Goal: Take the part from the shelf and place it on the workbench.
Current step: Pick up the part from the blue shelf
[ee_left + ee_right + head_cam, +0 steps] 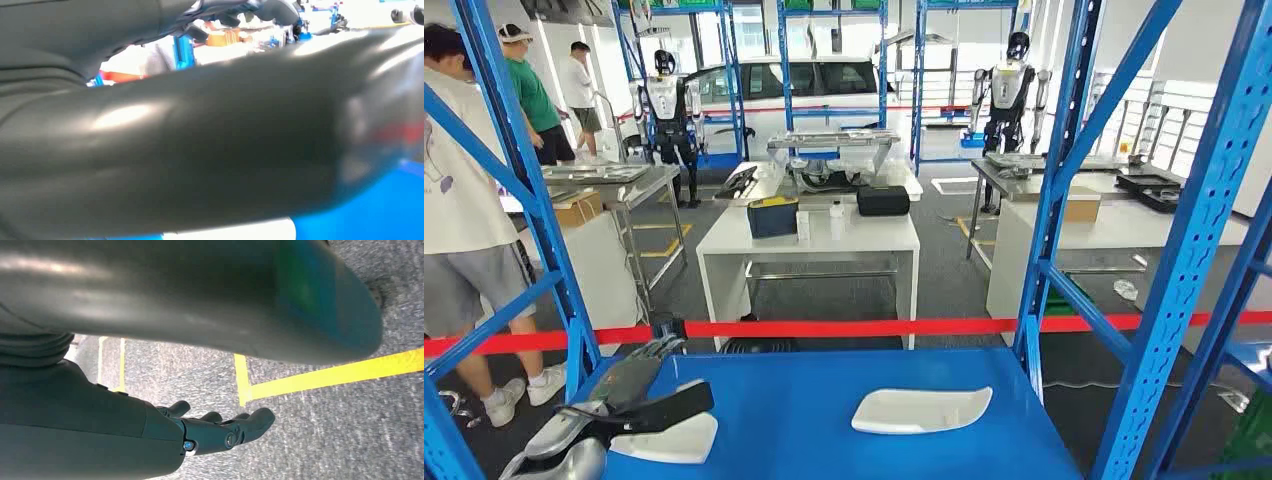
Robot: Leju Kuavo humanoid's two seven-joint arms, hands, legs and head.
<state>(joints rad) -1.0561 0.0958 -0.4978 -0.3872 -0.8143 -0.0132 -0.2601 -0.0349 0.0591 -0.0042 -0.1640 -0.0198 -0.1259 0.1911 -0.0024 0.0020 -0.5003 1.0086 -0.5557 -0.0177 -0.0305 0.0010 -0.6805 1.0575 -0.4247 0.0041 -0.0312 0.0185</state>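
Two white curved parts lie on the blue shelf board (824, 400). One part (922, 410) rests right of centre, untouched. The other part (674, 442) lies at the near left, under my left hand (629, 390). That hand reaches in from the lower left with its fingers stretched forward and its thumb (674, 407) lying across the part; nothing is clasped. In the left wrist view the thumb (200, 150) looms large, with a strip of the white part (235, 231) below it. My right hand (220, 432) hangs over grey floor, fingers loosely apart and holding nothing.
Blue shelf uprights (1049, 200) (519, 190) frame the opening. A red tape barrier (844, 328) runs across behind the shelf. Beyond it stands a white workbench (809, 245) with boxes. People (459, 200) stand at the left; other robots (669, 105) stand farther back.
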